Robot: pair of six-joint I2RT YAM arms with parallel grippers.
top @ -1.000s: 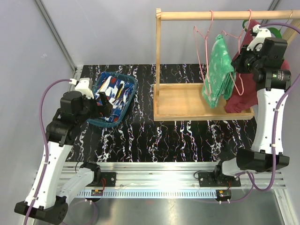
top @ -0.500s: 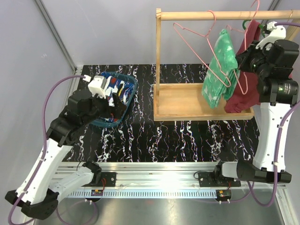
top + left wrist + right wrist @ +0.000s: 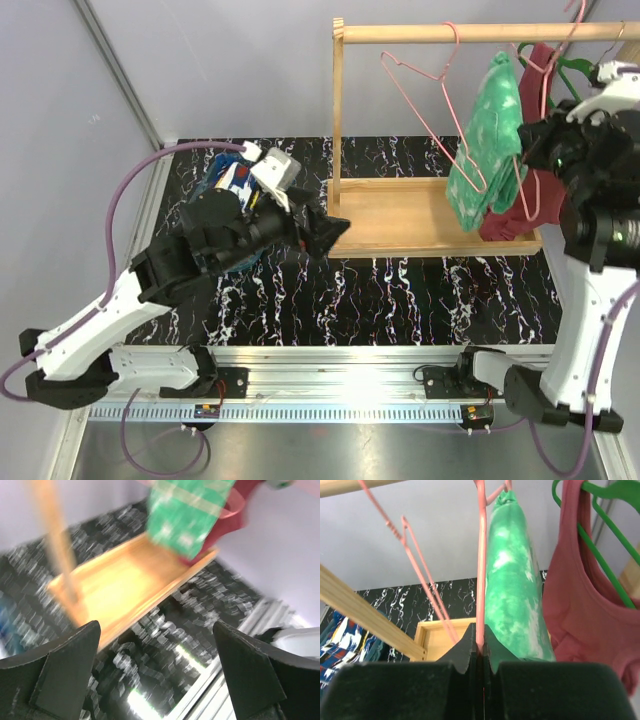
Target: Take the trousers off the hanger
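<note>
The green mottled trousers (image 3: 488,150) hang over a pink hanger (image 3: 532,195) in the top view; they also show in the right wrist view (image 3: 515,595) and, blurred, in the left wrist view (image 3: 185,515). My right gripper (image 3: 480,647) is shut on the pink hanger's wire (image 3: 480,580) and holds it high near the rod (image 3: 450,33). The blue printed trousers (image 3: 232,178) lie in a teal basket at the left, partly hidden by my left arm. My left gripper (image 3: 328,233) is open and empty, over the table at the rack's left front corner (image 3: 155,630).
A wooden rack with a tray base (image 3: 395,215) stands at the back right. An empty pink hanger (image 3: 425,105) hangs on its rod. A dark red tank top (image 3: 545,75) hangs on a green hanger (image 3: 605,555) right of the green trousers.
My left arm has swung from the basket to the right, toward the rack. My right gripper has lifted the pink hanger with the green trousers higher and to the right.
</note>
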